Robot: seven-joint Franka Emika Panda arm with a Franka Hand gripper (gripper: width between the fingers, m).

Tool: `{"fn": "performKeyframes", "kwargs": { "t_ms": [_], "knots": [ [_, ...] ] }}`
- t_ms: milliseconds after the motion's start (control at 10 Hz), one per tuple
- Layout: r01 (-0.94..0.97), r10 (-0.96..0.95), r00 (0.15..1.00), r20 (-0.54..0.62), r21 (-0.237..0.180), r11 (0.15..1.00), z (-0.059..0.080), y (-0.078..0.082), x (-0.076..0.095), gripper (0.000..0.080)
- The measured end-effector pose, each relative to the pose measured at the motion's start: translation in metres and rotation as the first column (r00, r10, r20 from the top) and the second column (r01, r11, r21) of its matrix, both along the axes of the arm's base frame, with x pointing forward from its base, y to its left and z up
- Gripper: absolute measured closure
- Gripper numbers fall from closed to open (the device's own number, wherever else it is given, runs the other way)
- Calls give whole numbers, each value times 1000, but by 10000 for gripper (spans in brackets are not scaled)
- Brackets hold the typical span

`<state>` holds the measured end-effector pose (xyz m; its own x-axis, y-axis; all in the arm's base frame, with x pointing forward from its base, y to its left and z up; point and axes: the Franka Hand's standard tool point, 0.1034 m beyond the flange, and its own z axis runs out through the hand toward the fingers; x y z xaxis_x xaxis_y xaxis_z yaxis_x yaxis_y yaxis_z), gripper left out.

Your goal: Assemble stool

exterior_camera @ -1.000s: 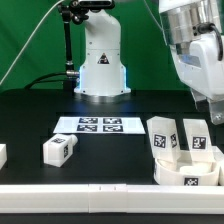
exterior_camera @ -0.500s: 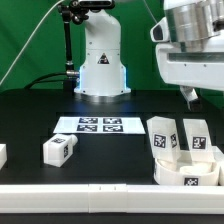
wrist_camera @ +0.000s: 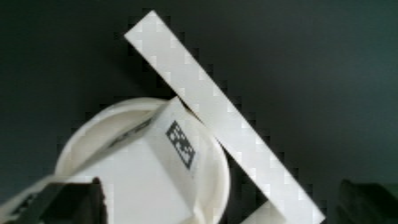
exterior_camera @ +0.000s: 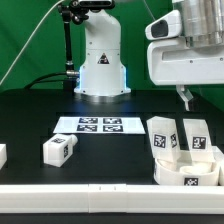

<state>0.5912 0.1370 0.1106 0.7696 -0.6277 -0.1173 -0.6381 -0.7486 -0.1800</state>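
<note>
The white round seat (exterior_camera: 188,173) lies at the exterior view's right front. Two chunky white legs (exterior_camera: 163,137) (exterior_camera: 196,136) with tags stand upright on or just behind it. A third leg (exterior_camera: 60,150) lies on the black table toward the exterior view's left. My gripper (exterior_camera: 186,97) hangs well above the seat and touches nothing. In the wrist view the seat (wrist_camera: 134,165) and a tag (wrist_camera: 182,141) show below the gripper (wrist_camera: 214,212). The dark fingertips (wrist_camera: 68,200) stand wide apart with nothing between them.
The marker board (exterior_camera: 98,125) lies mid-table before the robot base (exterior_camera: 100,60). A long white bar (exterior_camera: 90,190) edges the table front and crosses the wrist view (wrist_camera: 205,95). Another white piece (exterior_camera: 2,155) sits at the exterior view's left edge.
The gripper has risen and shifted slightly toward the exterior view's right, still above the seat and upright legs. The parts have not moved.
</note>
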Motion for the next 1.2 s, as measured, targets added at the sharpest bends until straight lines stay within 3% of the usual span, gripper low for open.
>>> {"fn": "performKeyframes", "kwargs": {
  "t_ms": [200,400,900,1000,1200],
  "knots": [
    [-276,282,956,84,-79,958,2,0,6,150],
    [-501,519,848,109,-153,852,1,2,8,150],
    [-729,757,644,116,-207,652,0,1,8,150],
    [-816,854,507,119,-254,520,-2,-1,9,150],
    [-902,947,308,94,-289,322,-4,-1,8,150]
  ]
}}
